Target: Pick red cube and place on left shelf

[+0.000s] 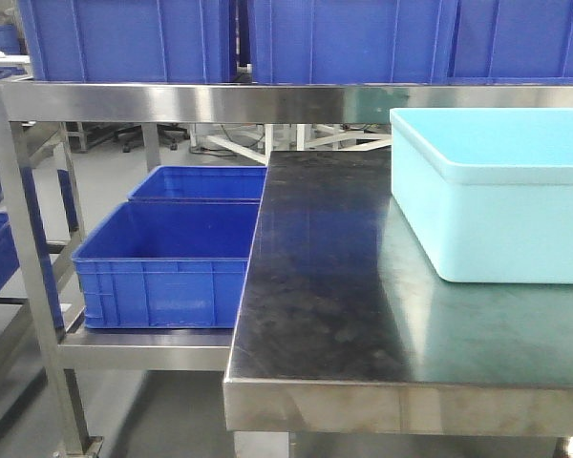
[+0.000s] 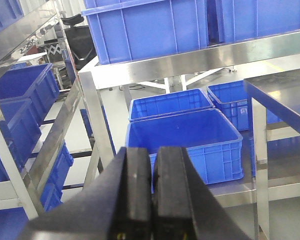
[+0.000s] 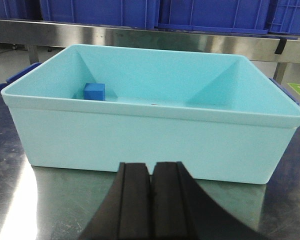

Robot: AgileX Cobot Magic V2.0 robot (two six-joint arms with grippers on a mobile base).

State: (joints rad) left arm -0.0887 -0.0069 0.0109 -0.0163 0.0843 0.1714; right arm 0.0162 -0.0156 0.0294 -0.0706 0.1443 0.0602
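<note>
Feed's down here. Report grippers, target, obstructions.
Left gripper shut, empty. Right gripper shut, empty, facing pale blue bin. No red cube in view; only a blue cube inside. Bin wall in the way.

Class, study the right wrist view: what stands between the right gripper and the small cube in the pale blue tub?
The near wall of the pale blue tub stands between the shut right gripper and the blue cube, which lies in the tub's far left part. No red cube shows in any view.

One pale tub (image 1: 497, 205); one blue cube (image 3: 94, 92); over five blue crates (image 1: 162, 267).
</note>
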